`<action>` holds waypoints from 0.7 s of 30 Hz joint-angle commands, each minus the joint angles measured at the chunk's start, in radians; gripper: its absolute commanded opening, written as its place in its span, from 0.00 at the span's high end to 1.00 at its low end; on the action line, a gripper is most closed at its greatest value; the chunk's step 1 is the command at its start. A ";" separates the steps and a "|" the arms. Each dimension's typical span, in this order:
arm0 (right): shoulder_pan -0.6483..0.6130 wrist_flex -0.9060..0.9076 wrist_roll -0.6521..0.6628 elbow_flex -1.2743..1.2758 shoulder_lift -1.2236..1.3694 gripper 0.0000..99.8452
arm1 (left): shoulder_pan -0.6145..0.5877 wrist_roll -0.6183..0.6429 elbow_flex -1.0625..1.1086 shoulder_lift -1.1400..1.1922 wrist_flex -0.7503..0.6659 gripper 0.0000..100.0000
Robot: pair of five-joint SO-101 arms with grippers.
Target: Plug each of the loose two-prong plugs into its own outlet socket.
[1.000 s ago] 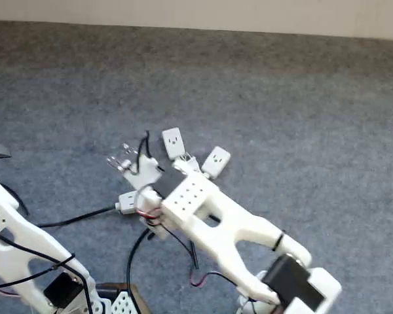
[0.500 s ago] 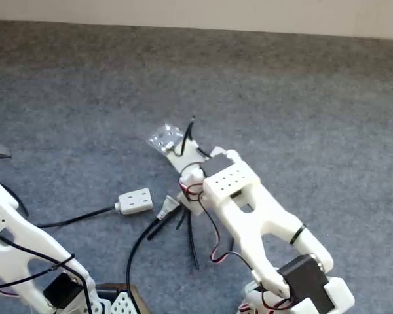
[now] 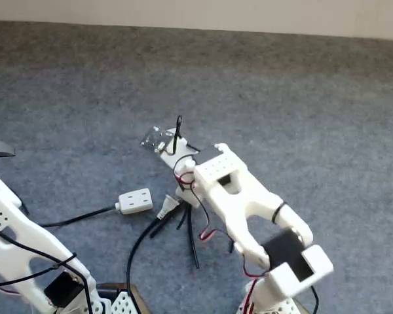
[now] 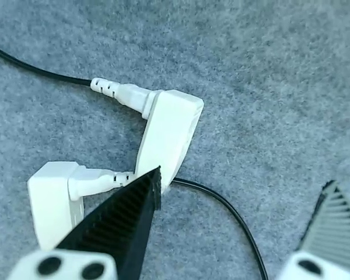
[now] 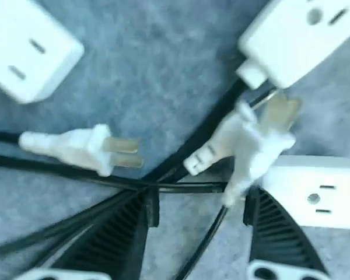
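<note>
Two plugs (image 4: pixel 119 93) seem already seated in outlet sockets (image 4: pixel 169 134) beneath the released left hand (image 4: pixel 227 233). Three loose two-prong plugs (image 5: pixel 81 149) lie on the surface (image 3: pixel 314 131) under the right hand (image 5: pixel 201 227), also released, beside free sockets (image 5: pixel 29 49).

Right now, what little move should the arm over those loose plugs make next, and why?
Probably ease the right gripper forward and close it on the white plug lying just ahead of it. Its jaws stand open and hold nothing, and that plug's bare prongs point toward an outlet.
</note>
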 commanded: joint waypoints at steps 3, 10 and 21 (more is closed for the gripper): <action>0.076 -0.042 0.009 -0.082 0.058 0.77 | -0.004 -0.006 -0.031 -0.054 0.008 0.60; 0.150 -0.036 0.014 -0.101 0.058 0.99 | -0.004 -0.006 -0.031 -0.054 0.008 0.60; 0.269 0.067 0.170 0.073 -0.090 0.99 | -0.027 -0.006 -0.031 -0.054 0.008 0.60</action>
